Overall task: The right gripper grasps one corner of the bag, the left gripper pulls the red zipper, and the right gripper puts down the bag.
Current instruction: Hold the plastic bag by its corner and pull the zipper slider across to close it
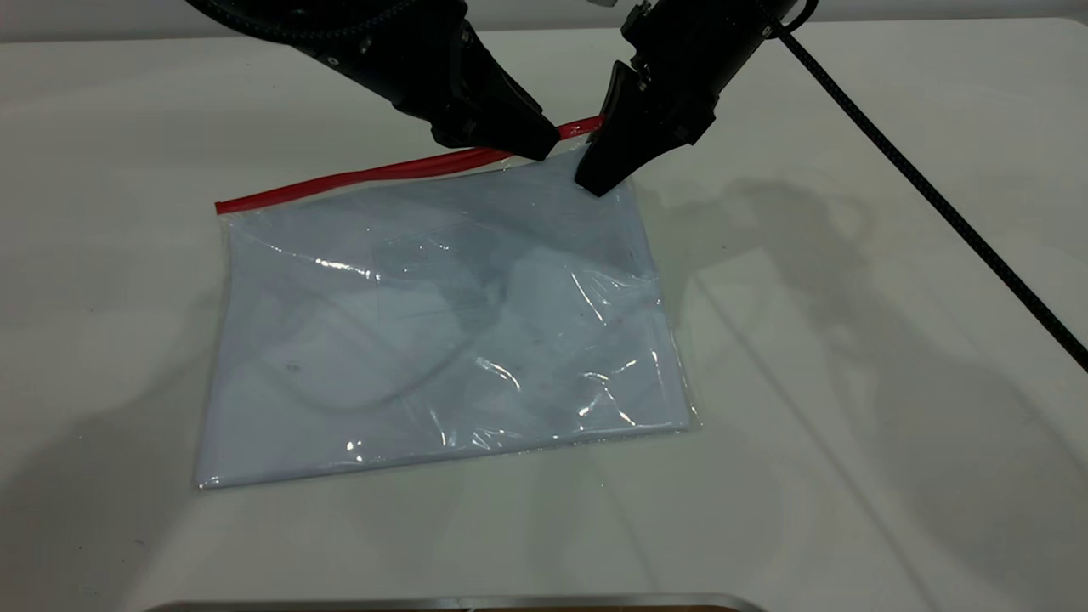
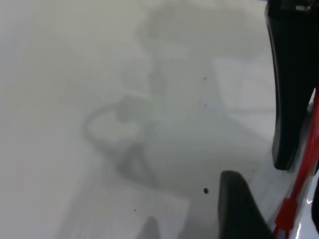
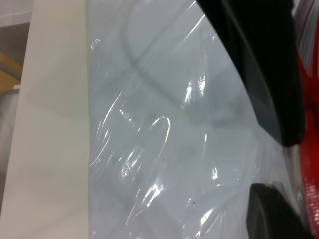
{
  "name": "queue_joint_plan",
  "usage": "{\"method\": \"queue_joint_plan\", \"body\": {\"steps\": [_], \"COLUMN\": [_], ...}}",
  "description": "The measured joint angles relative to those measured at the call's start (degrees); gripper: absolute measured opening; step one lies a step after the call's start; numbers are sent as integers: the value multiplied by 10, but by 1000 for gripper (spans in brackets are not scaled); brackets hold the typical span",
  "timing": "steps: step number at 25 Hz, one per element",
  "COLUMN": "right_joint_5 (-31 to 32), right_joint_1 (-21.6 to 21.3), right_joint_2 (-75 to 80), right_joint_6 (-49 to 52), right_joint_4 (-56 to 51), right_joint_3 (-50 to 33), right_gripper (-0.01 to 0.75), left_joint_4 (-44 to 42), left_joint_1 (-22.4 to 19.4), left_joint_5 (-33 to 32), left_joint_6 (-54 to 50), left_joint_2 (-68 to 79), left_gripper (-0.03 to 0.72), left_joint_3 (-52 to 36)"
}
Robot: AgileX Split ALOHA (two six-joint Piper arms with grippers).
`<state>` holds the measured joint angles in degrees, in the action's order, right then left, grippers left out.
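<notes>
The bag [image 1: 442, 331] is held with its zipper edge up off the white table [image 1: 850, 382], crinkled and shiny, with pale sheets showing through the plastic. The red zipper [image 1: 357, 176] runs along its far long edge and rises slightly toward the far right corner, where both grippers meet. In the exterior view the right gripper [image 1: 599, 174] comes down onto that corner with its pointed tip on the plastic just below the red strip, its thin braided cable [image 1: 935, 200] trailing off over the table. The left gripper [image 1: 535, 140] reaches in beside it, its tip over the zipper line. The exterior view does not show either gripper's finger gap. The left wrist view adds that: two dark fingers [image 2: 291, 89] stand apart, with the red strip and a small red slider tab [image 2: 285, 216] beside them, not clamped. The right wrist view shows dark fingers [image 3: 259, 69] closed over the glossy plastic, red at the frame's edge; they pinch the bag.
</notes>
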<state>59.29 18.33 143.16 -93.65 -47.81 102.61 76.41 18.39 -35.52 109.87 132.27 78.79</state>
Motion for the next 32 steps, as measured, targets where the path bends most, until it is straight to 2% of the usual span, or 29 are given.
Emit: {"method": "queue_joint_plan", "body": {"steps": [2, 8, 11, 24, 32], "right_joint_5": [0, 0, 0, 1, 19], "right_joint_1": [0, 0, 0, -10, -67], "right_joint_2": [0, 0, 0, 0, 0], "right_joint_6": [0, 0, 0, 14, 36], "right_joint_4": [0, 0, 0, -8, -32], "right_joint_3": [0, 0, 0, 0, 0], "right_gripper": [35, 35, 35, 35, 35], "left_joint_4": [0, 9, 9, 6, -4], "left_joint_1": [0, 0, 0, -5, -22], "left_joint_5": [-4, -10, -11, -12, -11], "left_joint_6": [3, 9, 11, 10, 2], "left_joint_2": [0, 0, 0, 0, 0], "left_gripper": [351, 134, 59, 51, 50], "left_joint_3": [0, 0, 0, 0, 4]}}
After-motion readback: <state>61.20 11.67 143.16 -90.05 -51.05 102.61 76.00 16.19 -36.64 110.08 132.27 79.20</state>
